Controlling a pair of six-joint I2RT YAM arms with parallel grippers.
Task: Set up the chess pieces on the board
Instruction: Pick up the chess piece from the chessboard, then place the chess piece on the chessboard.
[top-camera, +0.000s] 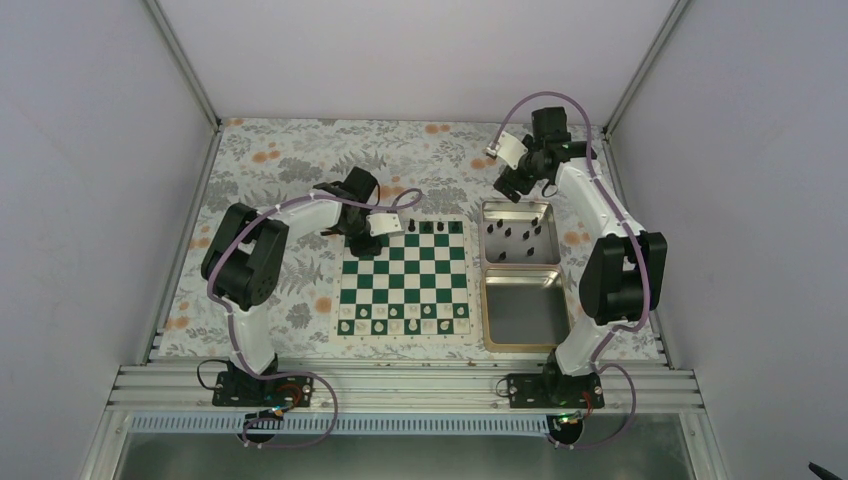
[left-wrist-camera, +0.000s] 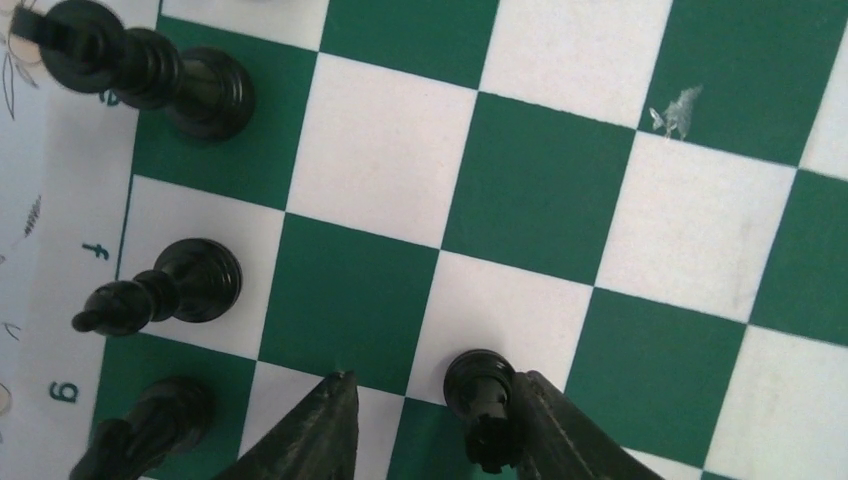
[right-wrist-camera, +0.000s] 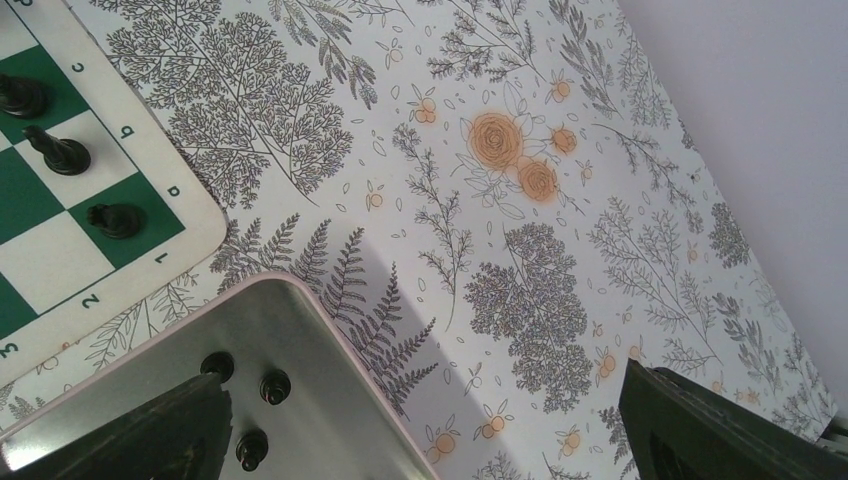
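**Status.** The board (top-camera: 405, 275) lies mid-desk, nearer the near edge. Black chess pieces (top-camera: 432, 228) stand along its far row. More wait in the far tin (top-camera: 520, 232), toward the desk's right edge.

The left pincer (left-wrist-camera: 435, 380) is low over the board's far-left corner, jaws partly apart. 1 black piece (left-wrist-camera: 483, 400) sits between them. It touches the finger (left-wrist-camera: 560, 435) at the right of the wrist view, and the other finger (left-wrist-camera: 320, 435) is clear of it, so the piece is not clamped.

The right pincer (right-wrist-camera: 425, 380) hangs wide and empty above the far edge of the far tin.

**Hazards (judgement).**
1. One-sided contact. Any sideways or twisting move of the left pincer would likely drag or tip the piece, because only 1 finger bears on it.
2. The piece sits close to a square boundary. Left here, it may end off-centre.
3. Neighbouring pieces (left-wrist-camera: 165, 290) stand near the fingers. A wider opening or a slanted lift could knock them over.
4. The pieces are tiny and offer little gripping surface. An off-centre closure may squeeze the piece out sideways.
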